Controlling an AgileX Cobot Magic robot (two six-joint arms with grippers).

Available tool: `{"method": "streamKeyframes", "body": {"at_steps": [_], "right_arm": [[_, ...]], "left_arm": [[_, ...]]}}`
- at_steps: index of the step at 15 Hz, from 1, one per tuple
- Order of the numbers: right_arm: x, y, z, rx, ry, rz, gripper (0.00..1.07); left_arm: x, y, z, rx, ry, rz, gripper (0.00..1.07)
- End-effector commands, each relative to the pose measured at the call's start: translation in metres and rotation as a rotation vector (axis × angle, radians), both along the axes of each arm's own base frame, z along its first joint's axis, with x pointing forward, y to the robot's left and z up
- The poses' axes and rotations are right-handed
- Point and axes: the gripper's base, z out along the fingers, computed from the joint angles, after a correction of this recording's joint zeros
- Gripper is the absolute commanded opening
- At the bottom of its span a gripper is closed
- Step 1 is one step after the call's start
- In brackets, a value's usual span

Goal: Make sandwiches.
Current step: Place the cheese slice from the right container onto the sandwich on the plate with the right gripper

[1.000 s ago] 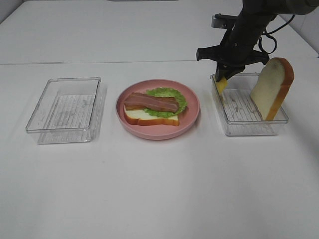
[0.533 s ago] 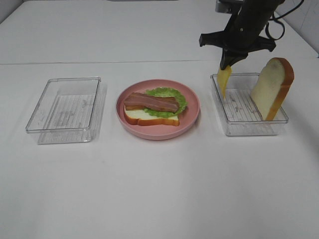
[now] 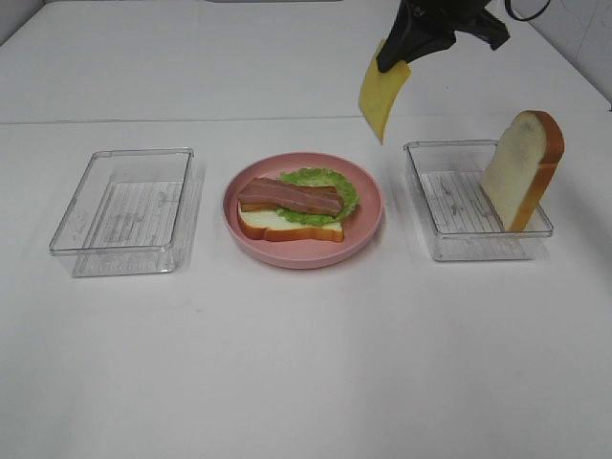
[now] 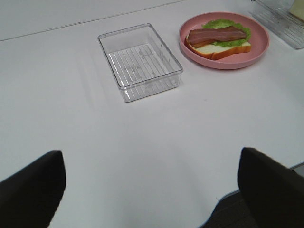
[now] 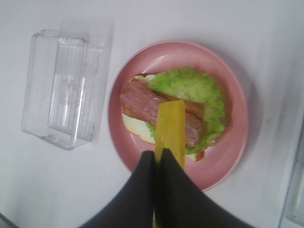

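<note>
The right pincer [image 3: 392, 57] is clenching the top edge of the yellow cheese slice [image 3: 381, 96]. The slice is hanging edge-down in the upper right of the high view, showing above the gap between the pink plate [image 3: 368, 234] and the clear tray [image 3: 449, 247] at the right. The half-built sandwich [image 3: 287, 218] is sitting on that plate at the centre of the frame, with bacon [image 3: 290, 197] lying over lettuce [image 3: 330, 180]. To land the cheese well, the arm should be bringing it squarely over the bacon. It should then be lowering it so the free edge is touching first and the slice is laying itself flat, letting go only when low. The left pincer [image 4: 149, 164] is standing spread wide, grasping nothing, over bare tabletop [image 4: 142, 133]. The second bread slice [image 3: 524, 170] is leaning inside the tray.
</note>
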Motion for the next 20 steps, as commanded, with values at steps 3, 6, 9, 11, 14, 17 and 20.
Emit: {"method": "streamKeyframes", "body": {"at_steps": [3,6,9,11,14,17,20], "right_arm": [[-0.018,0.058,-0.006,0.058,-0.002,0.164,0.0],[-0.021,0.093,-0.03,0.117,0.043,0.19,0.0],[-0.01,0.108,-0.067,0.192,0.102,0.155,0.0],[0.001,0.11,-0.095,0.171,0.102,0.109,0.0],[0.006,0.106,-0.113,0.102,0.087,0.093,0.0],[0.009,0.101,-0.118,0.036,0.078,0.057,0.0],[0.011,0.094,-0.122,-0.056,0.068,0.039,0.0]], "left_arm": [[-0.002,0.0,0.0,-0.012,-0.024,-0.011,0.92],[-0.002,0.0,0.0,-0.012,-0.024,-0.011,0.92],[-0.002,0.0,0.0,-0.012,-0.024,-0.011,0.92],[-0.002,0.0,0.0,-0.012,-0.024,-0.011,0.92],[-0.002,0.0,0.0,-0.012,-0.024,-0.011,0.92],[-0.002,0.0,0.0,-0.012,-0.024,-0.011,0.92],[-0.002,0.0,0.0,-0.012,-0.024,-0.011,0.92]]}}
